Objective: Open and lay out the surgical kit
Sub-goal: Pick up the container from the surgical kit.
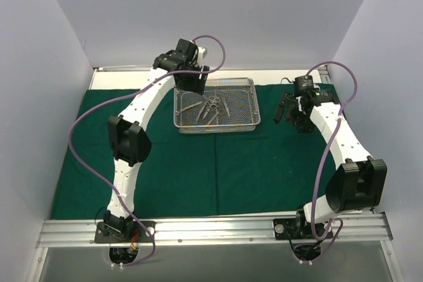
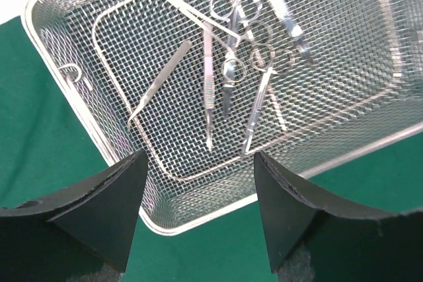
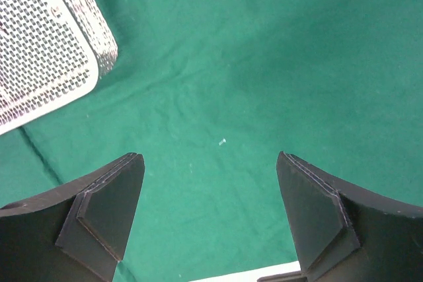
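White walls (image 1: 218,11) ring a flat-spread dark green cloth drape (image 1: 231,176). At upper centre lies a rectangular silver wire-mesh tray (image 1: 218,129) holding slim steel scissor-handled instruments (image 2: 228,64). The left gripper (image 2: 198,156) hangs spread over its upper-left corner, and the right gripper (image 3: 208,156), also spread, hovers over cloth right of it

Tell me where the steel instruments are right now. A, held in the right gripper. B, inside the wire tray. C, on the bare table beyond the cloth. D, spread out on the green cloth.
B: the instruments all lie bunched together inside the wire tray, which sits on the green cloth; none lie out on the cloth itself.
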`<action>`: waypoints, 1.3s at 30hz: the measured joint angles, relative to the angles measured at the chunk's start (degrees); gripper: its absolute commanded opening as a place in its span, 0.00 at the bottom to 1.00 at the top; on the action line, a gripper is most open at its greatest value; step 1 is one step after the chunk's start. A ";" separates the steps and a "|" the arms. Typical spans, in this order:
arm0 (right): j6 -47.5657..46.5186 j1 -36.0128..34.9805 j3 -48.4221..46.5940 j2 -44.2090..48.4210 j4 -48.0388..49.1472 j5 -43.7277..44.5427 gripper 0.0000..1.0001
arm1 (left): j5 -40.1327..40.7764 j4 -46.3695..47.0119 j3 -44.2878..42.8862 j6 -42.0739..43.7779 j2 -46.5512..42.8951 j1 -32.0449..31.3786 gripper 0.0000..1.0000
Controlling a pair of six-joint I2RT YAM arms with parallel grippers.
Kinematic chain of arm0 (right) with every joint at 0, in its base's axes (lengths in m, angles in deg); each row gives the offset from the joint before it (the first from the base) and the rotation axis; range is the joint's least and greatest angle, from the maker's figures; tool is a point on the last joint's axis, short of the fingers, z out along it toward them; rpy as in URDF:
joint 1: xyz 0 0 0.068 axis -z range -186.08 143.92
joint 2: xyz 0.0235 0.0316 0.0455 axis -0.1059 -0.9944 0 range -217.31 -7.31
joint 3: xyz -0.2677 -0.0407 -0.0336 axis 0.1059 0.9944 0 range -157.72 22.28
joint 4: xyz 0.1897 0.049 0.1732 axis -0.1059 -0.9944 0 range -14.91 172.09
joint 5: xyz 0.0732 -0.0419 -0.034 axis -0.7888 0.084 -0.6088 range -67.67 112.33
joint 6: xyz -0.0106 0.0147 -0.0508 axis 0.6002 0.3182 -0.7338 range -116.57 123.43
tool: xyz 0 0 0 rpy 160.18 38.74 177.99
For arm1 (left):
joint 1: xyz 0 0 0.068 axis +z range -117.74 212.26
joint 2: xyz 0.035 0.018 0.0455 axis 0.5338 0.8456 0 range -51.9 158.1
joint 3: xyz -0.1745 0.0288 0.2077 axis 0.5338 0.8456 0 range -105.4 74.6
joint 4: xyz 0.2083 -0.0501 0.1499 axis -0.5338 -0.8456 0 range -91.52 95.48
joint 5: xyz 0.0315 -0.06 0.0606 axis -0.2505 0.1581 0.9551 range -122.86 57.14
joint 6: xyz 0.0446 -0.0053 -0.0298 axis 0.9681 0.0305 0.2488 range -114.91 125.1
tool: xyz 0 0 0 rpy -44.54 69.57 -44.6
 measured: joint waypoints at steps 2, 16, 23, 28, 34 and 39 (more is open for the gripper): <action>-0.11 0.00 0.11 0.50 -0.90 -0.11 0.84 | 1.25 -0.87 -1.46 -0.04 2.29 -0.46 0.74; -1.55 0.00 3.82 2.19 -2.89 -0.44 0.84 | 3.02 -1.62 -2.60 -2.62 11.54 -4.96 0.60; -1.55 0.00 4.50 2.19 -2.80 -1.62 0.84 | 5.42 -2.03 -1.95 -2.67 12.24 -4.87 0.58; -1.55 0.00 4.85 2.19 -2.67 -2.47 0.84 | 5.99 -2.10 -1.95 -2.47 13.46 -4.83 0.58; -1.55 0.00 4.85 2.01 -2.01 -2.97 0.85 | 5.97 -2.40 -1.95 -2.34 14.60 -4.55 0.74; -2.01 -0.02 4.74 0.02 -0.59 -4.52 0.88 | 6.45 -2.36 -2.10 -2.38 14.60 -4.07 0.88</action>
